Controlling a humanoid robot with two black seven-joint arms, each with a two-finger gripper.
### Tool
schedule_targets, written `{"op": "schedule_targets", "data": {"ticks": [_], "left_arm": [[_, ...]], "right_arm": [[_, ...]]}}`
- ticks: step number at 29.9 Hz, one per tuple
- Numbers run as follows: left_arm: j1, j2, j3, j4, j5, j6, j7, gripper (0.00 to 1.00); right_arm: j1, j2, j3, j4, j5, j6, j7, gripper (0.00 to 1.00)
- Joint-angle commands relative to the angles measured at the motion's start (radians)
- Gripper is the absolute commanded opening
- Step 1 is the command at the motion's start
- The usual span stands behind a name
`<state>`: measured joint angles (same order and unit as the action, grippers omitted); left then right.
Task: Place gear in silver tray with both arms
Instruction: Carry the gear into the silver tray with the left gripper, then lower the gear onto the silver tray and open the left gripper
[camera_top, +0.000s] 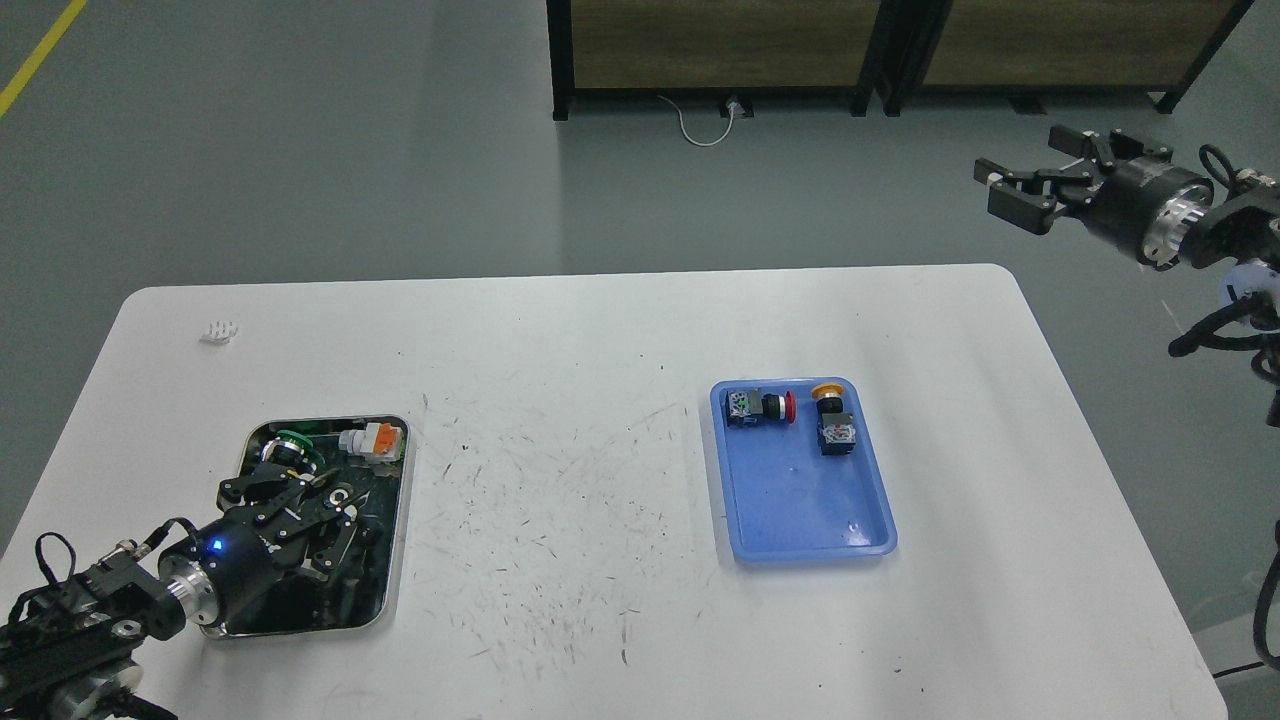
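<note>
The silver tray (396, 520) lies at the table's front left. It holds a green-capped switch (293, 442) and an orange-and-white switch (372, 440) at its far end. My left gripper (305, 492) hangs low over the tray's middle, fingers only slightly open, just short of the green-capped switch; nothing shows between its fingers. My right gripper (1008, 190) is open and empty, raised high beyond the table's far right corner. Two more switches, one red-capped (762, 407) and one yellow-capped (833, 420), lie in the blue tray (800, 505).
The blue tray sits right of the table's centre. A small white part (219, 331) lies near the far left corner. The white tabletop (560, 450) between the trays is scuffed. Dark wooden cabinets (720, 45) stand on the floor behind.
</note>
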<state>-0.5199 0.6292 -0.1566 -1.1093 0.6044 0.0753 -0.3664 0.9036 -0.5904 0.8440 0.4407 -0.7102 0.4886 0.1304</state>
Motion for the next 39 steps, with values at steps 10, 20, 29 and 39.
{"op": "schedule_targets", "data": {"ticks": [10, 20, 29, 39], "left_arm": [[0.014, -0.043, -0.009, 0.058, -0.035, 0.001, 0.0, 0.46], [0.011, -0.043, -0.027, 0.06, -0.066, 0.0, -0.003, 0.74], [0.012, -0.042, -0.037, 0.051, -0.066, -0.002, -0.006, 0.8], [0.037, -0.037, -0.034, 0.043, -0.066, 0.0, -0.006, 0.94]], "right_arm": [[0.0, 0.009, -0.003, -0.005, -0.002, 0.0, 0.0, 0.95], [0.003, 0.015, -0.003, -0.014, -0.002, 0.0, 0.0, 0.95], [0.005, 0.015, -0.003, -0.019, -0.002, 0.0, 0.0, 0.96], [0.008, 0.015, -0.003, -0.019, 0.0, 0.0, 0.0, 0.96]]}}
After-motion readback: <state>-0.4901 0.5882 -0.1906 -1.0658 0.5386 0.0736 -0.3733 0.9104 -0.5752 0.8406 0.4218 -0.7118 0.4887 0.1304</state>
